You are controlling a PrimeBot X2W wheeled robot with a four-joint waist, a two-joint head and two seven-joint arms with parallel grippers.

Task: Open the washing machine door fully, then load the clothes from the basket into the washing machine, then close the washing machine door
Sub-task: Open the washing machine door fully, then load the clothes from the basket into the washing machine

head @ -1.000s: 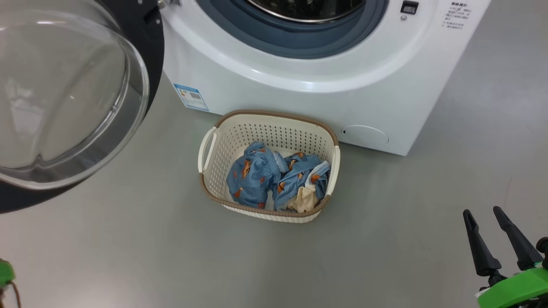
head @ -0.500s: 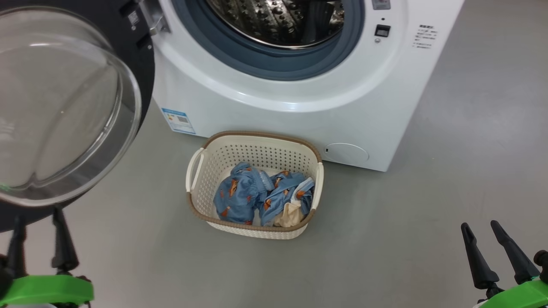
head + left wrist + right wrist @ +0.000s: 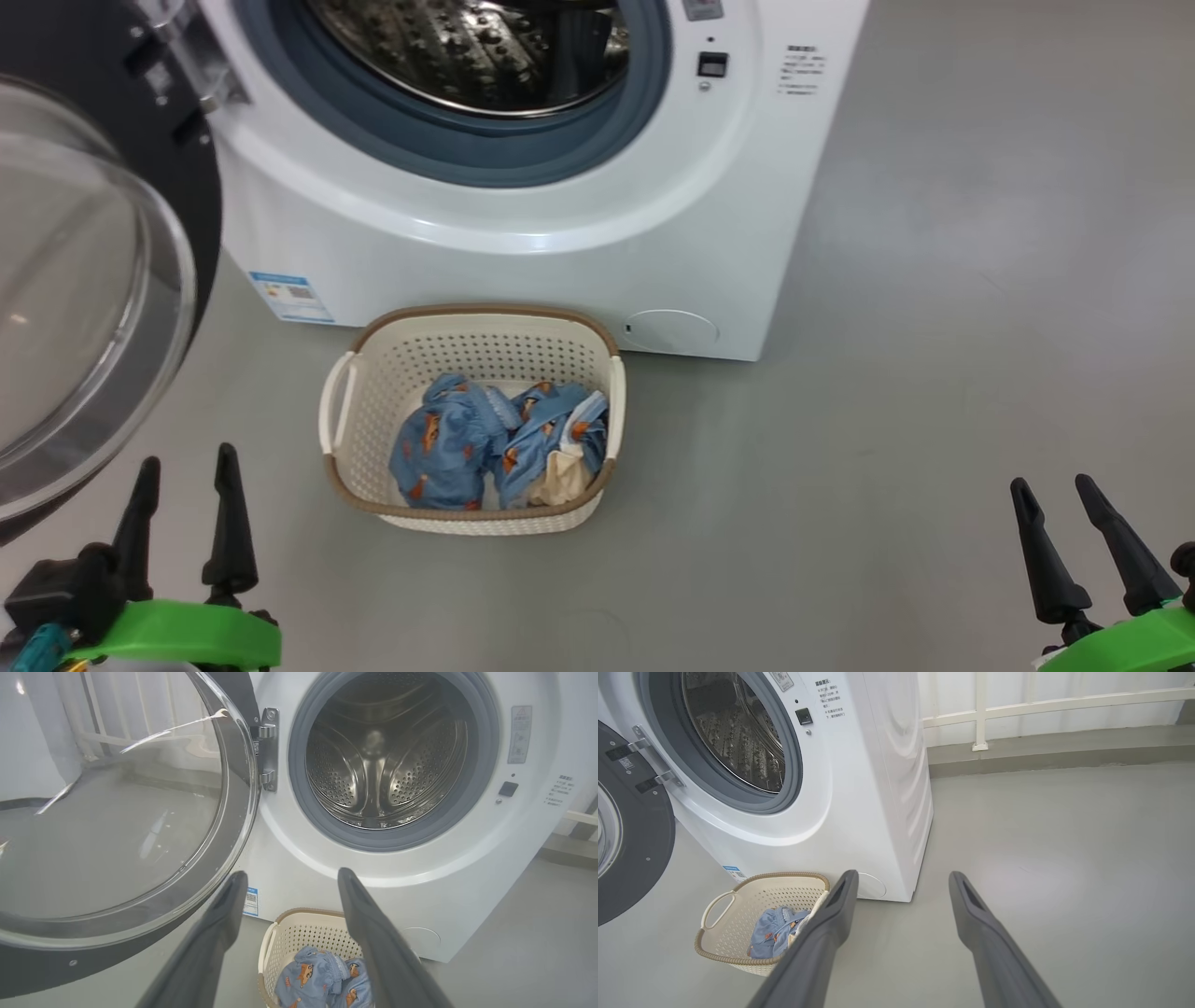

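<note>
Grey floor (image 3: 887, 420) bare and wide to the right of the washing machine (image 3: 523, 271), running back to a white railing (image 3: 1017, 704) by the wall; plenty of room on that side around the right gripper (image 3: 1050, 483), low at the right edge of the head view, jaws apart, gripping nothing, well apart from everything else; tighter on the left: the washing machine door (image 3: 84, 308) swung out on its hinge, glass bowl bulging forward, black rim reaching down near the left gripper (image 3: 187, 457); jaws there apart too, nothing between them, no visible contact with the door's lower edge; beside the door, steel drum (image 3: 467, 47) mouth uncovered, ringed by the blue-grey gasket (image 3: 485, 159); on the floor below that mouth, the basket (image 3: 471, 311), back rim close to the white front panel, touching or not impossible to tell; the clothes (image 3: 448, 448) heaped inside, blue printed pieces across the bottom, cream piece at the front right corner; open floor between basket and both grippers.
</note>
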